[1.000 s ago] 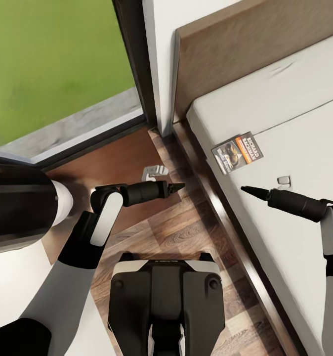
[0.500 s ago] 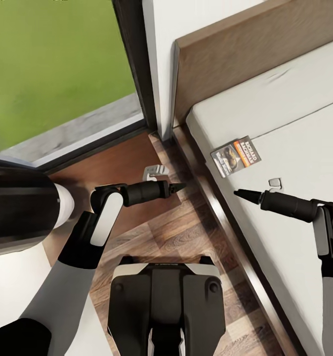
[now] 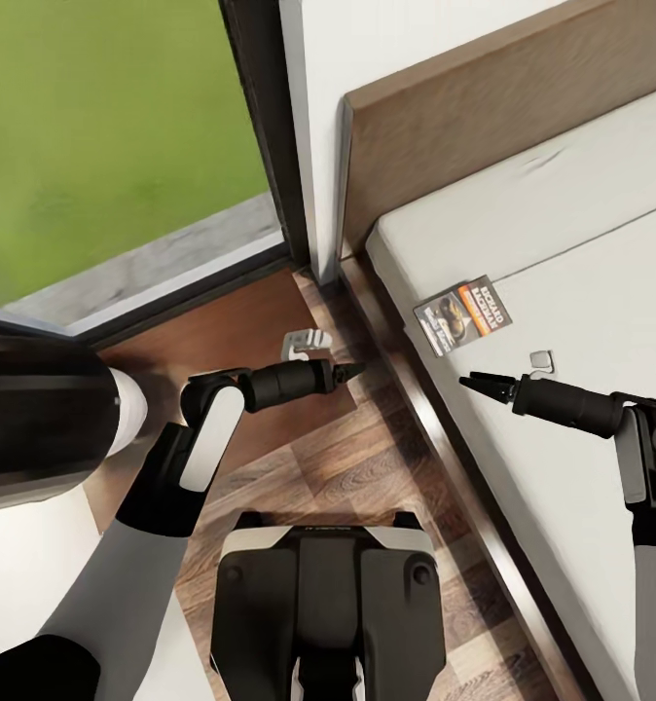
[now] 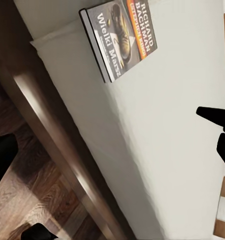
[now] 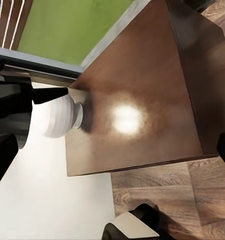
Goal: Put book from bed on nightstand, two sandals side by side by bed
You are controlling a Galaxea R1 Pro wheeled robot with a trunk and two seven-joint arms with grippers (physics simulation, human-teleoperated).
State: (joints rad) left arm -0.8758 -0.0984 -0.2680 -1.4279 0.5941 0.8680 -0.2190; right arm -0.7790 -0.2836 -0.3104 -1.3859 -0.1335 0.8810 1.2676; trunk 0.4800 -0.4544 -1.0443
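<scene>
Grey mattress (image 3: 562, 292) under left claw (beside book (image 3: 462, 315)).

The book (image 4: 121, 37) cover reads "RICHARD BACHMAN" in white on dark grey, with "Wielki Marsz" beside it.

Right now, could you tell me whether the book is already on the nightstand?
No, the book lies on the bed near its edge, while the nightstand stands beside it.
</scene>
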